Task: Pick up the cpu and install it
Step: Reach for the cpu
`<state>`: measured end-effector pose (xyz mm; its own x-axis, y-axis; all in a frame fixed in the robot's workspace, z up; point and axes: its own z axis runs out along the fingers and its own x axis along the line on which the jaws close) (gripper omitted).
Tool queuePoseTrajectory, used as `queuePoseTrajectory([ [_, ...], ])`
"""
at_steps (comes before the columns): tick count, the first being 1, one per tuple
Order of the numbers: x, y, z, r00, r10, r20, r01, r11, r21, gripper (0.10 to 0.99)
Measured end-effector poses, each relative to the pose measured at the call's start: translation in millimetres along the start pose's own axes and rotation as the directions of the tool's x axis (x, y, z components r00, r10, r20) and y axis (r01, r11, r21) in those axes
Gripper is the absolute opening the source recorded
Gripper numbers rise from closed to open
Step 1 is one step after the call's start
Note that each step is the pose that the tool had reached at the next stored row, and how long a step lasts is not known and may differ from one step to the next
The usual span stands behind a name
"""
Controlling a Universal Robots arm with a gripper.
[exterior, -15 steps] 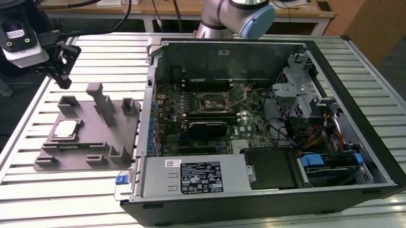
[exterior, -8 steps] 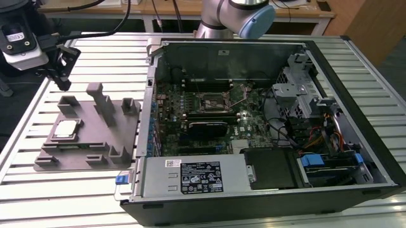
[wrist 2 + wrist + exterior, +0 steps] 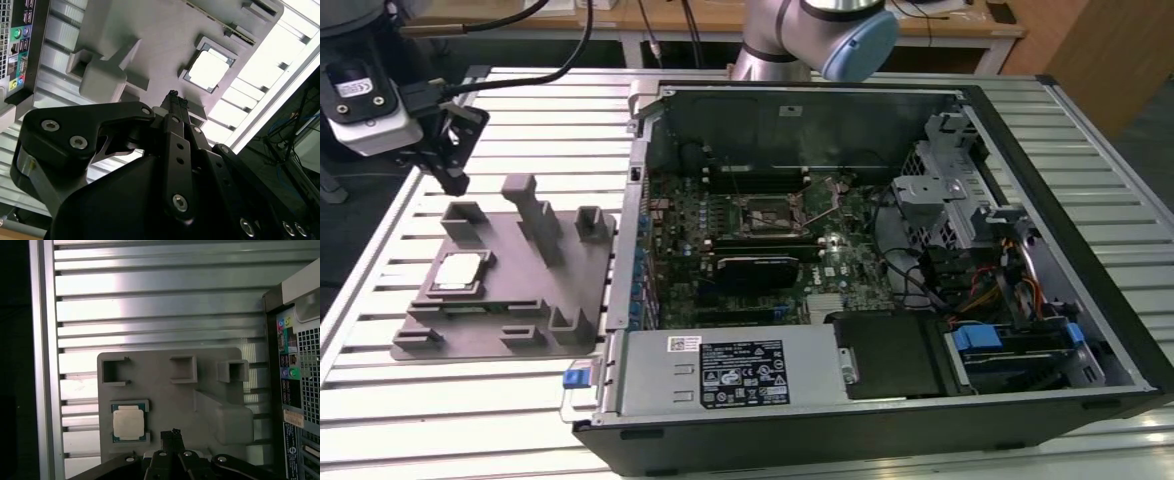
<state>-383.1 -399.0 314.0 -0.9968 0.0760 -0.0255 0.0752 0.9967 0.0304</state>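
Exterior view: noted cpu (image 3: 458, 272) flat in tray (image 3: 507, 335) recess, beside open computer case (image 3: 854, 440); gripper (image 3: 454, 180) above tray, clear of cpu. Second wrist view: found gripper (image 3: 173, 95) closed, empty, near cpu (image 3: 210, 69). First wrist view: confirmed gripper (image 3: 174, 432) closed, apart from cpu (image 3: 128, 422).

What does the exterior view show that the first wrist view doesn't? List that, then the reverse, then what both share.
Exterior view: the open computer case from inside, its motherboard socket, the robot arm. First wrist view: the case's rear panel with coloured ports. Both: the cpu seated in the grey tray on the slatted table, the end effector near the tray, apart from the cpu.
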Motion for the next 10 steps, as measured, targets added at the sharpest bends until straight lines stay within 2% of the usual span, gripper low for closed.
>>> queuePoseTrajectory([
  [10, 1.8, -0.3, 4.5, 1.0, 0.0, -0.0001, 0.0, 1.0, 0.0, 0.106],
])
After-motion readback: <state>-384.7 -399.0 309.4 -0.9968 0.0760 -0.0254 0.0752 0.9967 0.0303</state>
